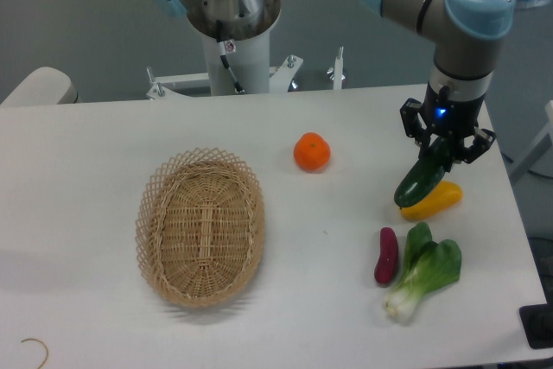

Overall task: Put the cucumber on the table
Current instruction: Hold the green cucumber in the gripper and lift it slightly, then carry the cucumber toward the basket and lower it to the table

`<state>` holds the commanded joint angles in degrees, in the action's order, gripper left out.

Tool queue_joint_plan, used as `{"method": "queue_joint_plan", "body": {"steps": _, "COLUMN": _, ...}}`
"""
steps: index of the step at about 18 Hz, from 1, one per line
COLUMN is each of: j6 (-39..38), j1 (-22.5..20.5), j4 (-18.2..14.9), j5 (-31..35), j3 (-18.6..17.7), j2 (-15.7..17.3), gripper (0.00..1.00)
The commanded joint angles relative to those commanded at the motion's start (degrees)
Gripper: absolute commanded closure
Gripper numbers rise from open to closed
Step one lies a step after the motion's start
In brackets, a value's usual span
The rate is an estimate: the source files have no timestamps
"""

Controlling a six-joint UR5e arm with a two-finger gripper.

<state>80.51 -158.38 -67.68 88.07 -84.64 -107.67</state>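
Here the gripper (446,146) pinches the upper end of the cucumber (421,181), whose long axis slants down and to the left from the fingers. Its lower end hangs over, perhaps touching, a yellow vegetable (435,200) on the tabletop (104,144); bare tabletop lies to the left.
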Motion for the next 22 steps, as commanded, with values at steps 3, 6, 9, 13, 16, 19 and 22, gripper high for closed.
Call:
{"method": "queue_joint_plan", "body": {"steps": 3, "j6": 0.0, "j1": 0.0, "j4": 0.3, "j5": 0.0, "j3": -0.3, "j2": 0.0, "gripper": 0.67}}
{"method": "queue_joint_plan", "body": {"steps": 6, "j6": -0.1, "j1": 0.0, "j4": 0.4, "j5": 0.0, "j3": -0.5, "j2": -0.1, "gripper": 0.67}}
{"method": "queue_joint_plan", "body": {"steps": 9, "j6": -0.1, "j1": 0.0, "j4": 0.5, "j5": 0.0, "j3": -0.4, "j2": -0.7, "gripper": 0.67}}
{"method": "queue_joint_plan", "body": {"steps": 13, "j6": -0.3, "j1": 0.0, "j4": 0.6, "j5": 0.1, "j3": -0.6, "j2": -1.1, "gripper": 0.67}}
{"method": "queue_joint_plan", "body": {"steps": 16, "j6": -0.5, "j1": 0.3, "j4": 0.5, "j5": 0.2, "j3": -0.6, "j2": -1.3, "gripper": 0.67}}
{"method": "queue_joint_plan", "body": {"steps": 19, "j6": -1.0, "j1": 0.8, "j4": 0.7, "j5": 0.1, "j3": -1.1, "j2": -2.1, "gripper": 0.67}}
{"method": "queue_joint_plan", "body": {"steps": 22, "j6": -3.2, "j1": 2.4, "j4": 0.8, "j5": 0.2, "j3": -1.0, "j2": -3.4, "gripper": 0.67}}
